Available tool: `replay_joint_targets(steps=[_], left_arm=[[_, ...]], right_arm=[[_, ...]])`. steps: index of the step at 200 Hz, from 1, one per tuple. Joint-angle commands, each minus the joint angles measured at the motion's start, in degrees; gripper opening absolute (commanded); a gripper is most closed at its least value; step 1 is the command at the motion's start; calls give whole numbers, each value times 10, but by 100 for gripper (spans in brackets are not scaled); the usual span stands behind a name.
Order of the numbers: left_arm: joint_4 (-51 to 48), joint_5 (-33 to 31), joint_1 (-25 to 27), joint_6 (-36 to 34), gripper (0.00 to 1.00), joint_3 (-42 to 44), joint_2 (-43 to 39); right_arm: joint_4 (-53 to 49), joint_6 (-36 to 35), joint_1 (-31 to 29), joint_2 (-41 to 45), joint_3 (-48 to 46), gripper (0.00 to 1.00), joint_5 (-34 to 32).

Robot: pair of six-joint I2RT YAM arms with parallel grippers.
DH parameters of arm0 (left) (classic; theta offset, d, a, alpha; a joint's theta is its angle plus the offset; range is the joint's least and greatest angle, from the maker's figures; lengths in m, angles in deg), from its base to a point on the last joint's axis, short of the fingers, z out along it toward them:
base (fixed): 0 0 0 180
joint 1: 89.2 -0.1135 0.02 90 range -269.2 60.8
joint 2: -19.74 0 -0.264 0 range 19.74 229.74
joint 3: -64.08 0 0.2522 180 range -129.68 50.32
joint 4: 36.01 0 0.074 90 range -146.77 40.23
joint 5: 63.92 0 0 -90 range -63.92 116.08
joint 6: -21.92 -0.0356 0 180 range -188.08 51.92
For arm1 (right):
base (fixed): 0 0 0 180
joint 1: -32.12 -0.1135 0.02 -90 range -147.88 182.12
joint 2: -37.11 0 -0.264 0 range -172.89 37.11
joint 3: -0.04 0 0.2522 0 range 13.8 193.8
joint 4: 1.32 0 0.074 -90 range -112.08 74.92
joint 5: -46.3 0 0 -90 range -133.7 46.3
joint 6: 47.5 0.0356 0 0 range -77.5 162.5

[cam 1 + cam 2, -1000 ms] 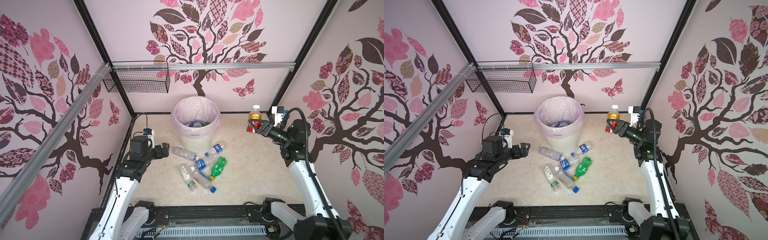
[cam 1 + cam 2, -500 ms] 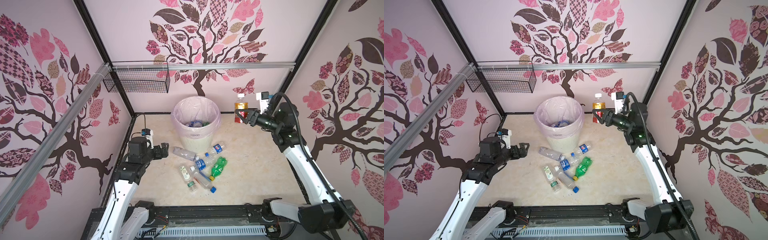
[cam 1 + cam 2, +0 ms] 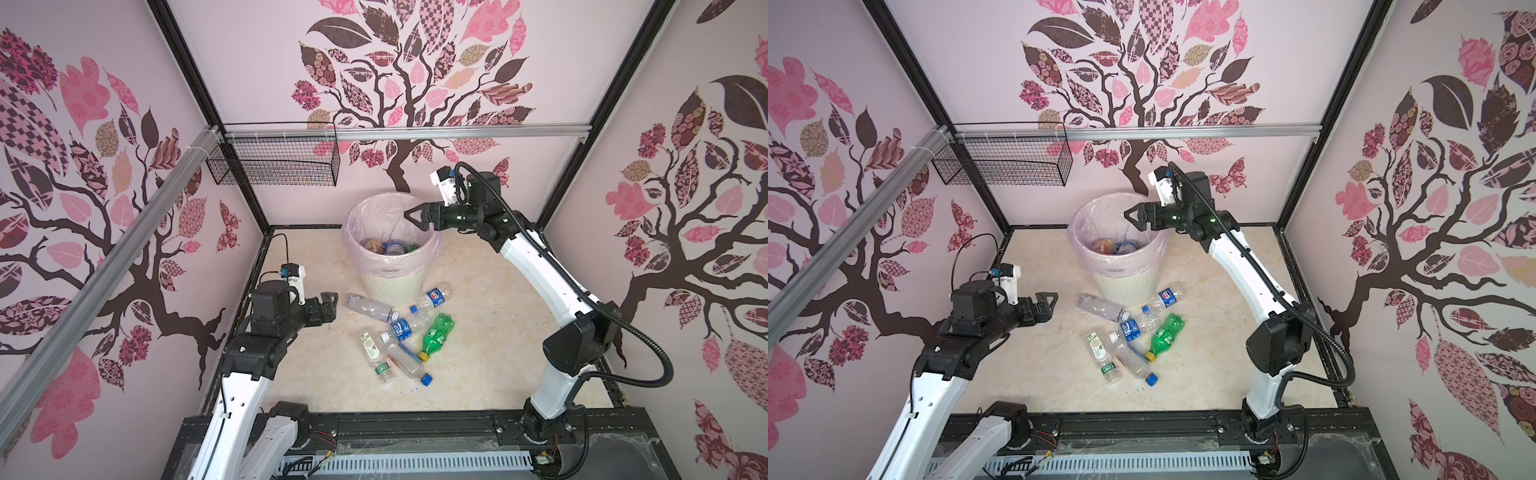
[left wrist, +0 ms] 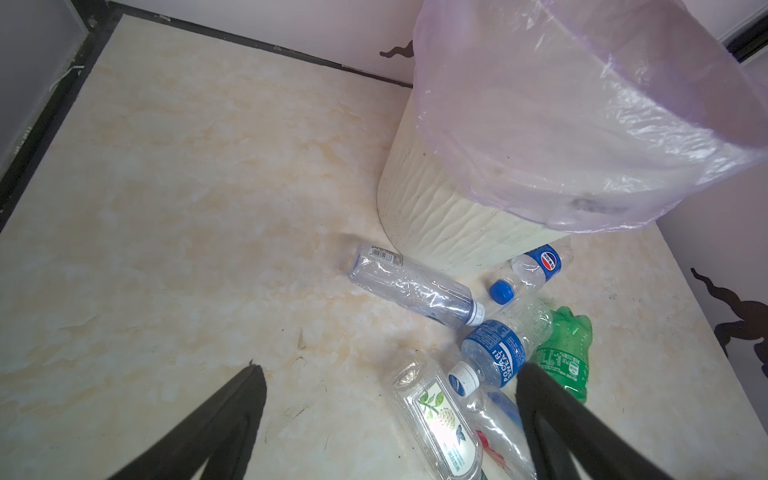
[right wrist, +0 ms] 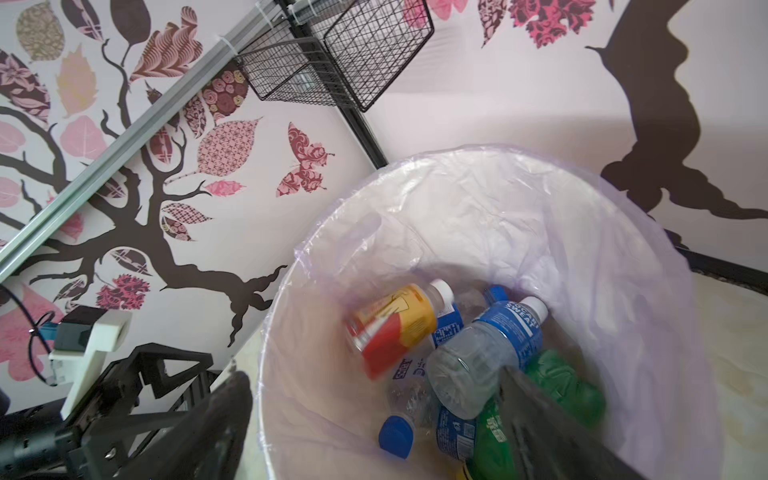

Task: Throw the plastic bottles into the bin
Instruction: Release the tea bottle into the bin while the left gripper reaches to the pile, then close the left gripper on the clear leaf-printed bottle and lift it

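Lying tilted inside the bin (image 5: 457, 195), the red-labelled bottle (image 5: 395, 328) shows blurred on top of the pile there: a clear blue-labelled bottle (image 5: 490, 345), a green bottle (image 5: 561, 382) and more clear ones with blue caps. The bin stands at the far middle of the worktop (image 3: 498, 332), its pink liner folded over the rim. Above the rim's right edge hangs the right gripper (image 3: 411, 218), released, its fingers spread and nothing between them. In front of the bin, the loose bottles (image 3: 405, 326) lie in a cluster on the worktop, clear ones and one green with a yellow cap, the two nearest touching the bin's foot. The left gripper (image 3: 331, 306) hovers just left of that cluster, spread wide and empty. A wire basket (image 3: 274, 166) hangs on the rail in the far left corner.

A second ago the right gripper clasped the red-labelled bottle upright, well to the right of the bin; now the bottle is inside. The cluster and the left arm have barely shifted.
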Motion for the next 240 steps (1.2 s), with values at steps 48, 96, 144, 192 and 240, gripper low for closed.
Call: replay_joint_targets(steps=[48,96,144,192,240], left_arm=[[18,77,5,54,98,29,26],[25,13,93,97,98,57,42],[3,-53,175,146,96,86,60],[36,-118,284,232,96,129,99],[112,-147,368,304,95,171,146]], right_arm=[[-15,-22,24,195,-136,95,-127],[10,28,117,307,-323,95,-142],[34,50,119,355,-438,96,-165],[57,66,119,350,-459,96,-148],[70,71,119,345,-469,95,-138]])
